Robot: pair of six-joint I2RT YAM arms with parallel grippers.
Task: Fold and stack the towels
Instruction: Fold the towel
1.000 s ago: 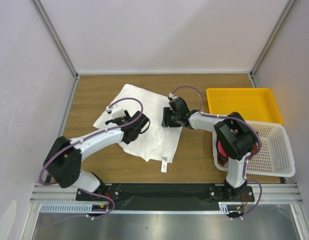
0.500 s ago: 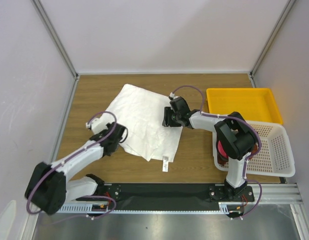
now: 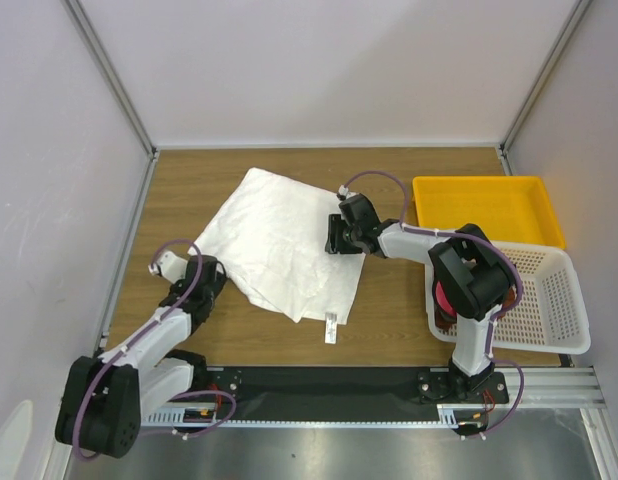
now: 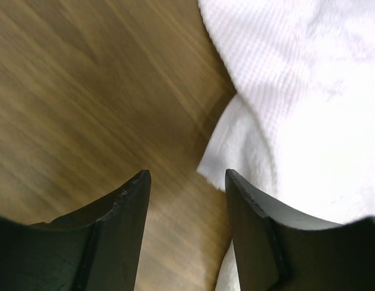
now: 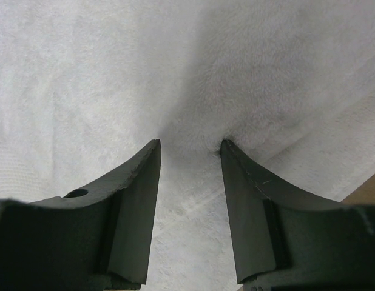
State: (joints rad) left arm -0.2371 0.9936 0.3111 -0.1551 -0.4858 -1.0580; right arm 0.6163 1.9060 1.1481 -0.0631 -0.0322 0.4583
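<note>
The white towel (image 3: 279,240) lies rumpled mid-frame on the bench (image 3: 189,185), not yet folded, nothing stacked. My right pincer (image 5: 190,144), half open, presses its right edge. My left pincer (image 4: 187,176) hangs open, empty, by its lower-left corner.

**Cloth, Wood and Plastic Surfaces Noted**

The white towel (image 3: 279,245) was seen as soft matt cloth, finely waffle-textured at one edge and fuzzy elsewhere. The table (image 3: 409,320) was shown as smooth wood grain with a slight sheen. The yellow tray (image 3: 489,205) and perforated white basket (image 3: 554,290) appeared as smooth plastic. The left gripper (image 4: 187,173) and right gripper (image 5: 190,142) were finished dark, matt and lightly scuffed.
</note>
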